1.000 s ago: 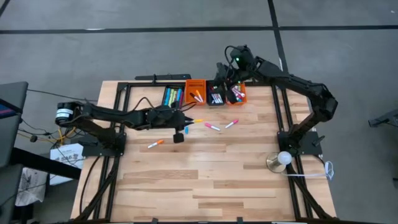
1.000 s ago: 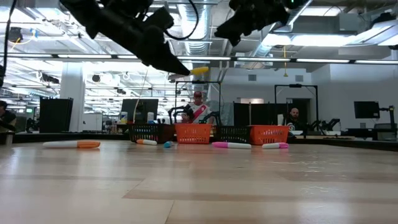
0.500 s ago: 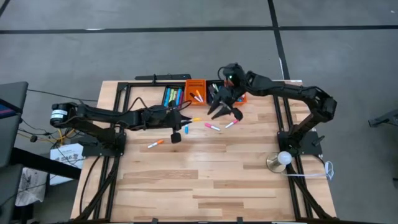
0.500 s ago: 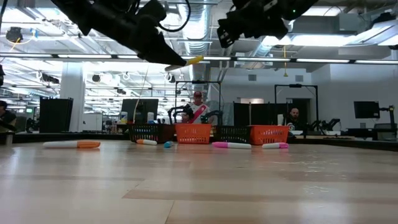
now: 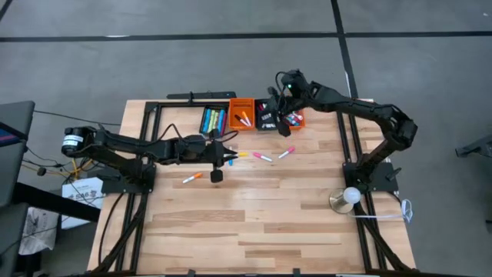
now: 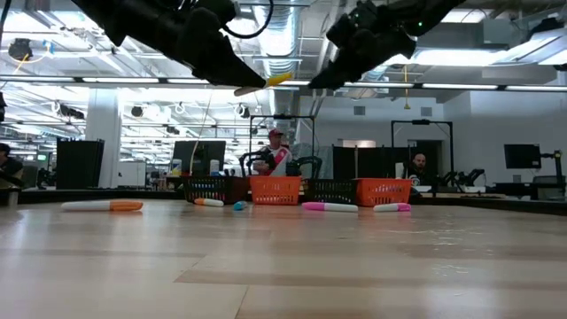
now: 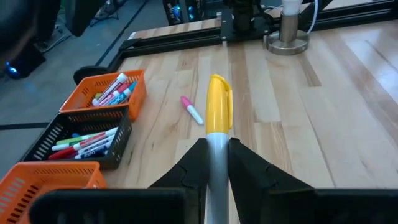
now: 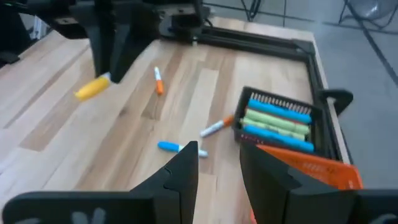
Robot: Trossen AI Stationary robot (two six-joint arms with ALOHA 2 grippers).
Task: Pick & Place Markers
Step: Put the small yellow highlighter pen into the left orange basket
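Observation:
My left gripper [image 5: 227, 155] hangs above the table's middle, shut on a marker with a yellow cap [image 7: 217, 106]. The cap [image 6: 278, 80] points toward the table's right edge. My right gripper [image 5: 274, 114] hovers open over the row of bins at the far edge, nothing between its fingers [image 8: 184, 167]. Loose markers lie flat on the wood: two pink ones [image 5: 262, 157] [image 5: 286, 152], two orange ones [image 5: 192, 178] and a blue one [image 8: 177, 147]. More markers fill a black bin [image 5: 213, 119], an orange bin [image 5: 243, 115], a second black bin [image 7: 87, 140] and a second orange bin [image 5: 295, 118]. My left gripper pinches the marker's white barrel [image 7: 217, 142] between its two fingers, just behind the yellow cap. The fingers come from the table's left, slanting slightly down, and lie along the marker. The marker sticks out past the fingertips, about level and clear of the table.
A lamp-like white ball on a round metal base [image 5: 350, 198] stands near the right arm's mount. Black frame rails [image 5: 192, 98] run along the far edge and both sides. The near half of the wooden table [image 5: 254, 231] is bare. People show in the room beyond.
My right gripper has swung about over the bins, rolled its wrist and sunk lower. My left gripper has carried the yellow-capped marker slightly upward, still shut on it.

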